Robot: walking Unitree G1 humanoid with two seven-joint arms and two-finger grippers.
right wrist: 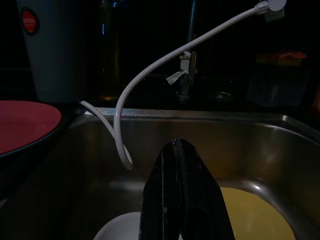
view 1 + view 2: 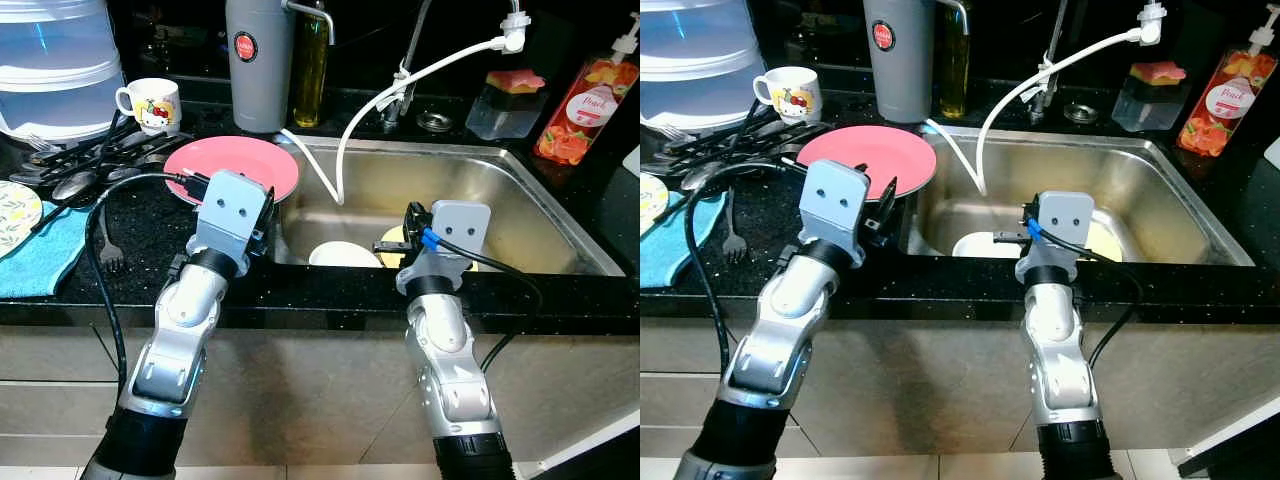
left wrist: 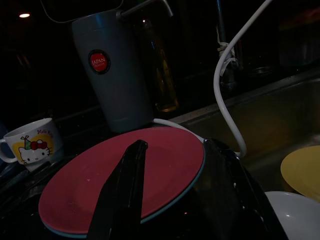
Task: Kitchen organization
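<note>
Nearest, left tool [image 2: 880, 208] poised over the bench [image 2: 140, 270] edge, fingers spread apart, holding nothing, aimed at the red plate [image 2: 240, 165]. Beside it, right tool [image 1: 182, 200] hanging over the near rim of the sink [image 2: 560, 215], fingers pressed together on nothing. Down in the basin, just beyond that tool, a white dish [image 2: 345, 254] and a yellow plate [image 1: 255, 217] lying side by side, apparently touching. Further along the bench, red plate flat beside the sink's left rim, cutlery [image 2: 80, 165] heaped to its left behind a blue cloth [image 2: 45, 255]. Behind, a cartoon mug [image 2: 150, 103], a grey flask [image 2: 258, 65] and an oil bottle [image 2: 310, 65]; white hose [image 2: 400, 85] looping from the tap down into the basin. Probably about to lift the red plate: best to slide one finger under the near rim and pinch the edge firmly, keeping the plate level. Worth minding the hose end lying close to the plate's far side, and the cutlery close to its left edge.
</note>
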